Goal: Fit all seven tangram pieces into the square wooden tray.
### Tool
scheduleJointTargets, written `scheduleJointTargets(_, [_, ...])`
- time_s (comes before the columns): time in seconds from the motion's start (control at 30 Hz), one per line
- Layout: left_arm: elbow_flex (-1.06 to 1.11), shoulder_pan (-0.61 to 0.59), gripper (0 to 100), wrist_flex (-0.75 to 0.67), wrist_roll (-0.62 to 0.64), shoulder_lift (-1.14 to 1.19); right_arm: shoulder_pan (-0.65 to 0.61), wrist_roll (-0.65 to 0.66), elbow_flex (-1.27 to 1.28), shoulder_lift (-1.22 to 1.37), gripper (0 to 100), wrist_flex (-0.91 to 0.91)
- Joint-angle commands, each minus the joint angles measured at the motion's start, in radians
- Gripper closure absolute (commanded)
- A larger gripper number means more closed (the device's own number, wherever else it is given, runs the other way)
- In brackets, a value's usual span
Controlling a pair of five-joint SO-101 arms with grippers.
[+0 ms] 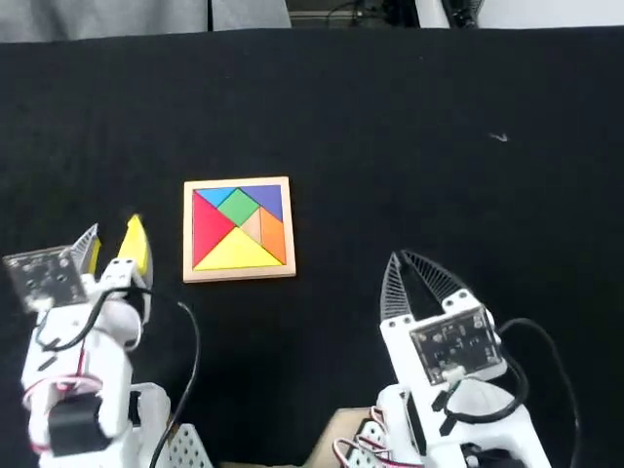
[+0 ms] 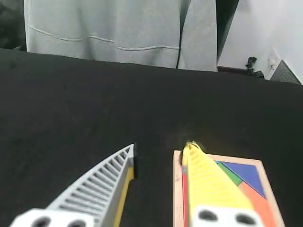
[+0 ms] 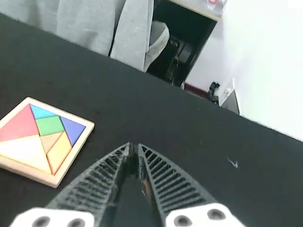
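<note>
Square wooden tray (image 1: 239, 276) lies flat on the black cloth table (image 1: 439, 175), left of centre. Seven tangram pieces (image 1: 237, 252) fill it flush: flat coloured triangles plus one green square (image 1: 238, 206) and one orange parallelogram. Left gripper (image 1: 113, 226) is near the tray's left edge, not touching. Its two ribbed fingers, one yellow and one grey, are partly open and hold nothing. Right gripper (image 1: 401, 257) is well apart to the tray's right, its two black ribbed fingers pressed together, empty.
</note>
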Motion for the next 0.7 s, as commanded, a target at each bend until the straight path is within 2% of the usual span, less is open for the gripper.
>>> scheduleJointTargets(0.0, [0.176,0.004,81,-0.207,-0.077,-0.005,-0.008,0.009,0.094,-0.088,98.3,-0.115])
scheduleJointTargets(0.1, [0.334,0.010,81,-0.345,-0.147,-0.005,0.005,0.009,0.232,-0.088,98.3,-0.218])
scheduleJointTargets(0.17, [0.412,0.010,81,-0.427,-0.163,0.000,0.057,0.003,0.320,-0.088,98.3,-0.298])
scheduleJointTargets(0.37, [0.406,0.050,81,-0.374,-0.144,0.009,0.245,0.000,0.558,-0.087,98.3,-0.534])
scheduleJointTargets(0.43, [0.406,0.058,81,-0.348,-0.144,0.005,0.255,-0.005,0.605,-0.087,98.3,-0.537])
scheduleJointTargets(0.53, [0.406,0.054,82,-0.296,-0.144,0.009,0.253,-0.098,0.657,-0.087,98.3,-0.506])
scheduleJointTargets(0.67, [0.406,0.056,82,-0.114,-0.144,0.003,0.253,-0.213,0.682,-0.087,98.3,-0.445])
